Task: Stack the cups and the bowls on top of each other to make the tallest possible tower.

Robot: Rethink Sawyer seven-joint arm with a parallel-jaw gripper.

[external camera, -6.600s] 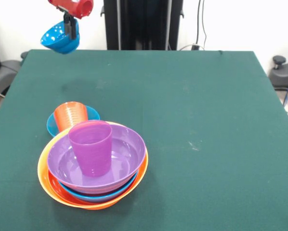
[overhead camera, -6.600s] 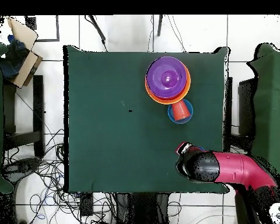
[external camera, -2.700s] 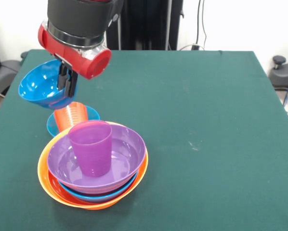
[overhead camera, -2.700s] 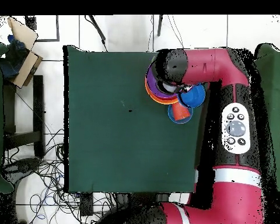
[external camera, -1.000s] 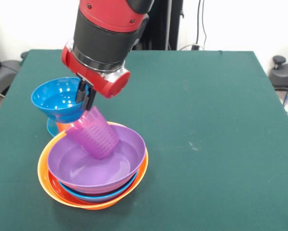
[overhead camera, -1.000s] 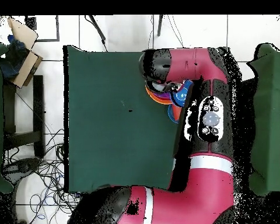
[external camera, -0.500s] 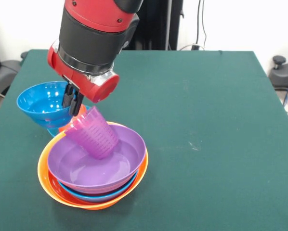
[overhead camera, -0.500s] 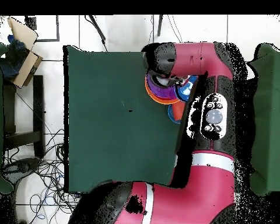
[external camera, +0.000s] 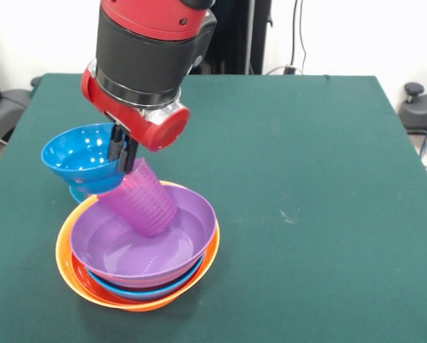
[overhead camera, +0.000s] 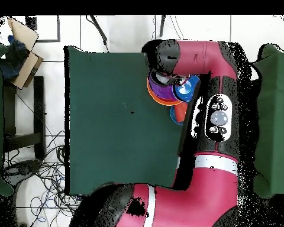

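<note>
inside the purple bowl [external camera: 146,243] a purple cup [external camera: 143,200] leans; fingers [external camera: 121,153] pinch blue bowl [external camera: 81,156].

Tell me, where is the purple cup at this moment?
In the front view, the purple cup lies tilted inside the purple bowl, at the picture's lower left, below the hand that carries the blue bowl.

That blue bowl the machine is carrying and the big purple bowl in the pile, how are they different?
The blue bowl is small and deep; the purple bowl is wide and shallow. The blue bowl hangs in the air, gripped at its rim by the tool; the purple bowl sits nested in the tower. The blue bowl is empty; the purple bowl holds a tilted purple cup. Both are glossy and round.
</note>
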